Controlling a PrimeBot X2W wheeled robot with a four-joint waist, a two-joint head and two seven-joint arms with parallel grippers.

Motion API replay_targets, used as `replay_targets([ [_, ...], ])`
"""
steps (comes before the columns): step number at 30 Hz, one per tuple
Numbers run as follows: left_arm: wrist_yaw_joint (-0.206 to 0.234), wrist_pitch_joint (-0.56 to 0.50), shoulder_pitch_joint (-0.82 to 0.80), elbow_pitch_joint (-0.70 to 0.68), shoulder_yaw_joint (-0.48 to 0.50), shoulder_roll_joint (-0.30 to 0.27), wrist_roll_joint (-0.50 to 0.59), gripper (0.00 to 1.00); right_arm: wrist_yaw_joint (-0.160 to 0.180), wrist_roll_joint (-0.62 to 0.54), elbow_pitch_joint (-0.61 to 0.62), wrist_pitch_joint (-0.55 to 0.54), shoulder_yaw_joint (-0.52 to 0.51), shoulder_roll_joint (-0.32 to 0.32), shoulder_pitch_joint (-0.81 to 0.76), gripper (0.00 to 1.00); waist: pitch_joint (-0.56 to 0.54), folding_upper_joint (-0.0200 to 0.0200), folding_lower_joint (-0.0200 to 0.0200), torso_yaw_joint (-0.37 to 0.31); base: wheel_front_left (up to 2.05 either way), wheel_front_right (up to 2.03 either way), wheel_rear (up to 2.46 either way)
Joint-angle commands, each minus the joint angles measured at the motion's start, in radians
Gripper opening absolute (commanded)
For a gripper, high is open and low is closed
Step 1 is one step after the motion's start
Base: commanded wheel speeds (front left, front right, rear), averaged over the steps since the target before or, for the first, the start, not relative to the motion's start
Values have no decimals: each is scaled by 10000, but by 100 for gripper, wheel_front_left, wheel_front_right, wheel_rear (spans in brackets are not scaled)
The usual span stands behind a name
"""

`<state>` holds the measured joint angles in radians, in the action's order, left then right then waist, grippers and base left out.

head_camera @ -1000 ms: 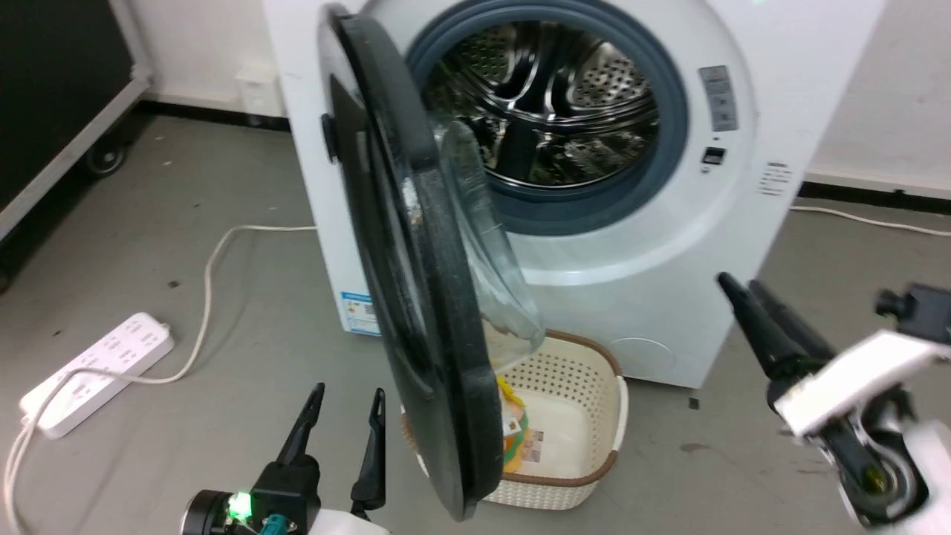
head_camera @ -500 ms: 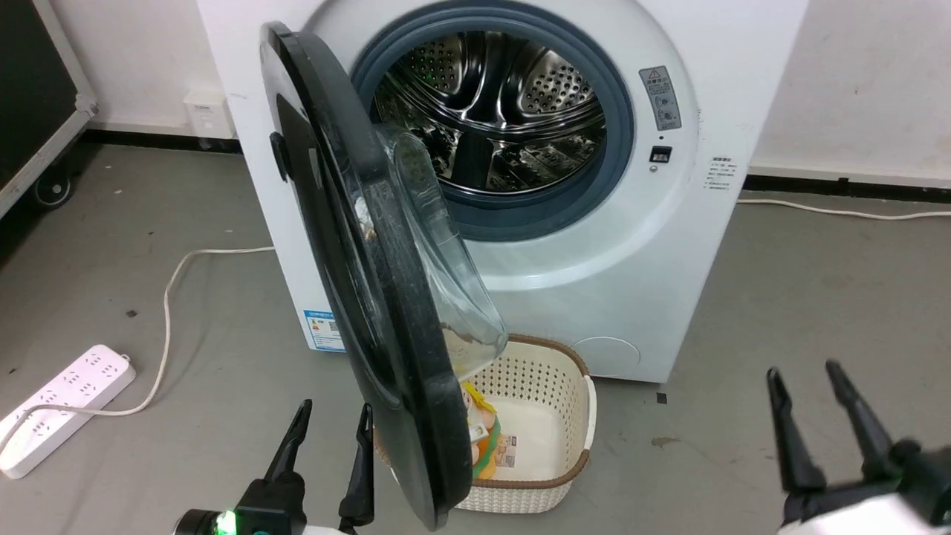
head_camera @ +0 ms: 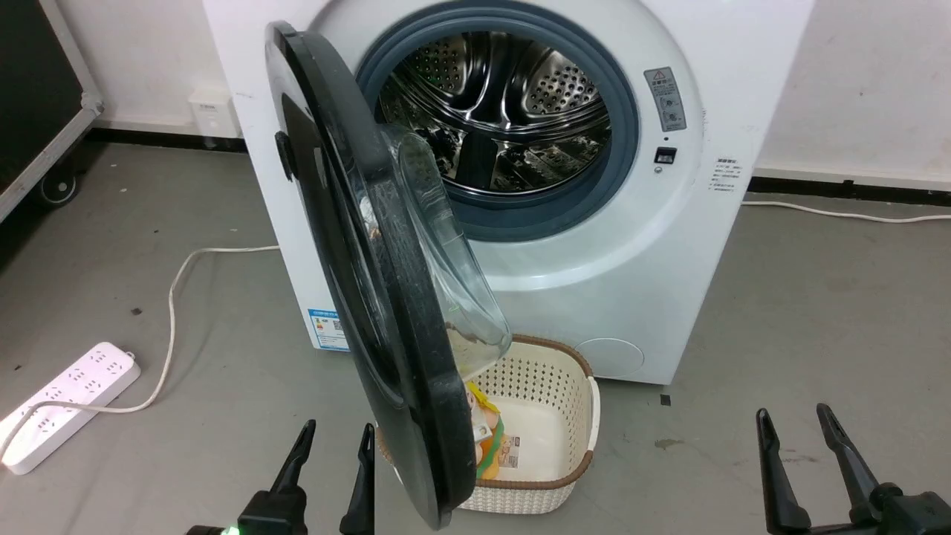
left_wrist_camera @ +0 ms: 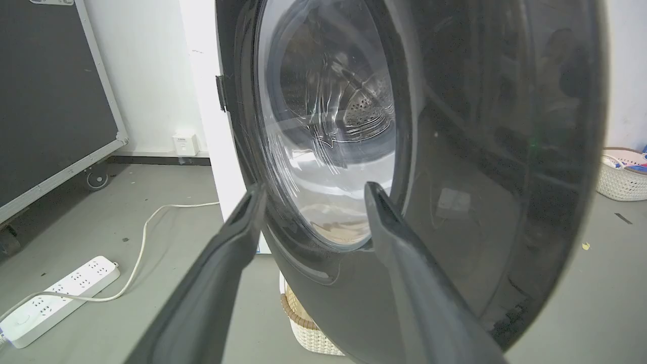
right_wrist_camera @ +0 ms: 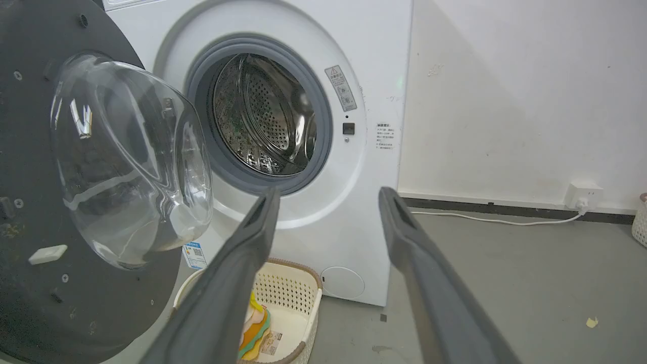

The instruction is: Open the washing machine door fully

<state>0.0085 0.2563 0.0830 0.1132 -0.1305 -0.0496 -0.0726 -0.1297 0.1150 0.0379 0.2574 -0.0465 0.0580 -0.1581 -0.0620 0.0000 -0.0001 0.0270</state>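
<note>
Left gripper (head_camera: 338,426): jaws spread, holding nothing.
Door (head_camera: 338,223): half open, edge toward us, just beside the left gripper; we judge it heavy, stiff and slick; we would push its rim (head_camera: 427,334), sparing the fragile glass (head_camera: 453,282).
Right gripper (head_camera: 792,411): jaws spread, empty, well apart.

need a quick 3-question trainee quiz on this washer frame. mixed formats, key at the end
1. True or false: the washing machine door is shut over the drum.
2. What stands on the floor below the door's lower edge? A) a perforated cream basket B) a metal bucket C) a folding stool
3. Fill in: the fingers of the left gripper and the right gripper are both ___ and hold nothing.
Key: 1 false, the door stands swung out and the drum is exposed; 2 A; 3 open.
</note>
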Motion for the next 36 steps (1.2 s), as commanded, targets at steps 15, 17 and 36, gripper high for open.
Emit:
replay_targets([
  [15,367,55,-631,-2467,868,-9,-670,0,-10,398,-129,43,80,-76,-28,100,32,0,1,161,0,0,0],
  [17,504,55,-846,-3252,1059,-9,-934,0,-10,400,-146,43,82,-76,-22,100,23,0,1,157,0,0,0],
  [36,-464,-519,-768,-2425,-3114,-7,-392,0,-10,639,-317,43,286,-77,5,100,-64,0,1,-8,0,0,0],
])
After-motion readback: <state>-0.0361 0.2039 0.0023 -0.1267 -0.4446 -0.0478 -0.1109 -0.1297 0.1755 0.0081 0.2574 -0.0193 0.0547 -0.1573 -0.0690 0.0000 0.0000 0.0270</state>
